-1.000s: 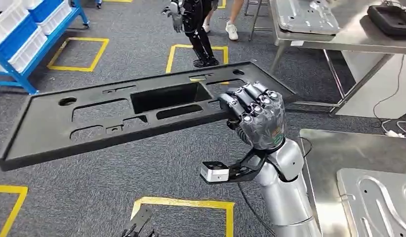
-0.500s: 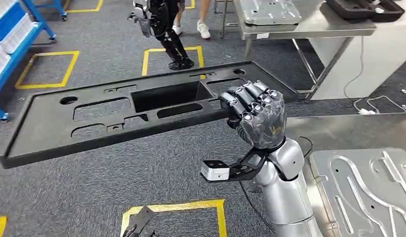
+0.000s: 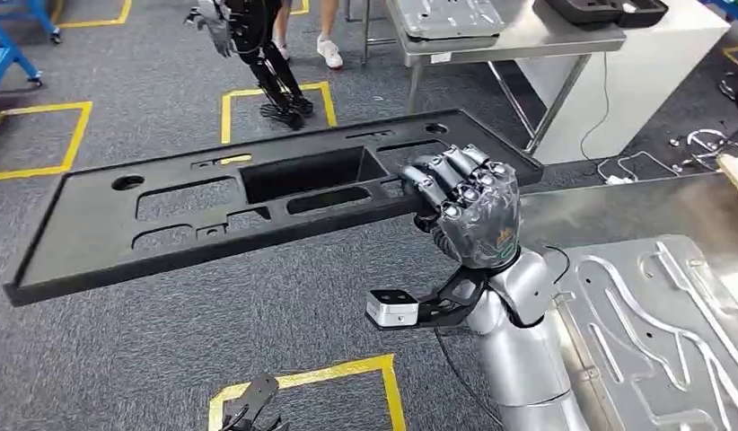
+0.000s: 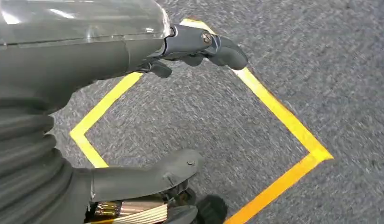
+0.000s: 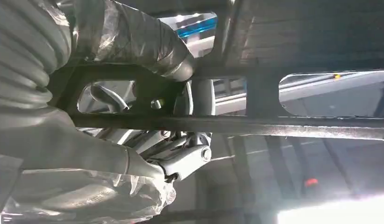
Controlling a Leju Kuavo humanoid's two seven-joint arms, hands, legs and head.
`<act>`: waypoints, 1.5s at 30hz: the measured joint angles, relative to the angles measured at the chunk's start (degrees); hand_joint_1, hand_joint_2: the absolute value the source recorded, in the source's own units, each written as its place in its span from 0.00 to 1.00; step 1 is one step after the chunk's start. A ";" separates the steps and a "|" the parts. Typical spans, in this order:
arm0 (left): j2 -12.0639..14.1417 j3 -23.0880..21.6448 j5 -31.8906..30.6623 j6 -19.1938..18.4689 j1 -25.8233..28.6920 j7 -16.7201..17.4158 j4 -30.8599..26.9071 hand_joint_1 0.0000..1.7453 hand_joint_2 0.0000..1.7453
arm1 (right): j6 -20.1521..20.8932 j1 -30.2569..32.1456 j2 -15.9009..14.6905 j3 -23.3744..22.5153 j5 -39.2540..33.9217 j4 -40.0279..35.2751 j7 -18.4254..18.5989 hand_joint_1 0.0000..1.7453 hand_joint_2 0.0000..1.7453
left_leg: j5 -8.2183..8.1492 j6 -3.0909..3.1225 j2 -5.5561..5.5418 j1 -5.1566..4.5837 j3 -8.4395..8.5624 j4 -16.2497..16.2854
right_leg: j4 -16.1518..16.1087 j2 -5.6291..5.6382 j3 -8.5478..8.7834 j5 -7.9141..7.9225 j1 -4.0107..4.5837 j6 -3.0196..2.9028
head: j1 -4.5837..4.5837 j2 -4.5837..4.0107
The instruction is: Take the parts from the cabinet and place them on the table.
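Observation:
A long black plastic panel with several cutouts hangs level above the carpet, reaching far out to my left. My right hand grips it near its right end, fingers curled over the near edge. In the right wrist view the panel's ribbed underside runs across the picture, with the hand wrapped around a rib. The steel table lies just right of that hand, with a pressed metal plate on it. My left hand hangs low over the floor; in the left wrist view that hand holds nothing, fingers apart.
Another humanoid robot and a person's legs stand at the back. A second steel table carries a metal plate and a black tray. Cables lie on the floor beside a white block. Yellow tape squares mark the carpet.
The whole view has swung right: the near table and its metal plate have come further into the picture, the blue racks have slid mostly out. The panel stays in my right hand.

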 joint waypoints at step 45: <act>0.35 0.00 0.63 0.07 0.44 -0.02 0.00 0.00 1.00 | 0.00 0.11 -0.66 1.31 -0.31 -0.26 1.25 1.00 1.00 | -0.91 -2.11 -3.33 -0.08 -3.33 6.87 | -0.87 7.07 0.34 -0.08 0.09 -1.89 | 0.02 0.00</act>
